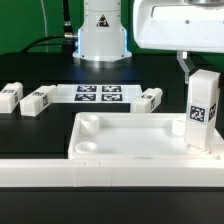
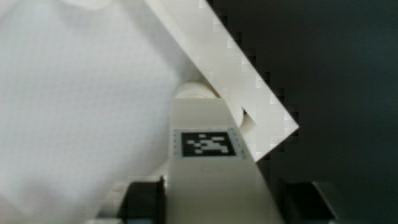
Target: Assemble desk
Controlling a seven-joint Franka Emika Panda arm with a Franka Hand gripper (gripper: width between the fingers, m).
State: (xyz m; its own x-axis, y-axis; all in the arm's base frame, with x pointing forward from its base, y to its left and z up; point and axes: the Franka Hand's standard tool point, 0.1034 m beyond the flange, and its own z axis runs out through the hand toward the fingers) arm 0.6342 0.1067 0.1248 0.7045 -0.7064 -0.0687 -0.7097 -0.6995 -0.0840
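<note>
White leg (image 1: 203,112) in half-closed claw (image 2: 219,203)

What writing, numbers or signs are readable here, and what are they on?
No readable words or numbers.
Black-and-white square code tags, no letters: on each small white block leg and the flat white marker board.
Dark triangular sign on white robot base: too blurred.

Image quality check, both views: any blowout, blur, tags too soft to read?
Exterior view: fairly sharp; the desk panel is nearly blown out, its rim defined only by soft shadows; the marker board reads with strong contrast. Wrist view: soft throughout, the panel a featureless white; the leg shows its tag blurred, pattern visible but edges smeared.
</note>
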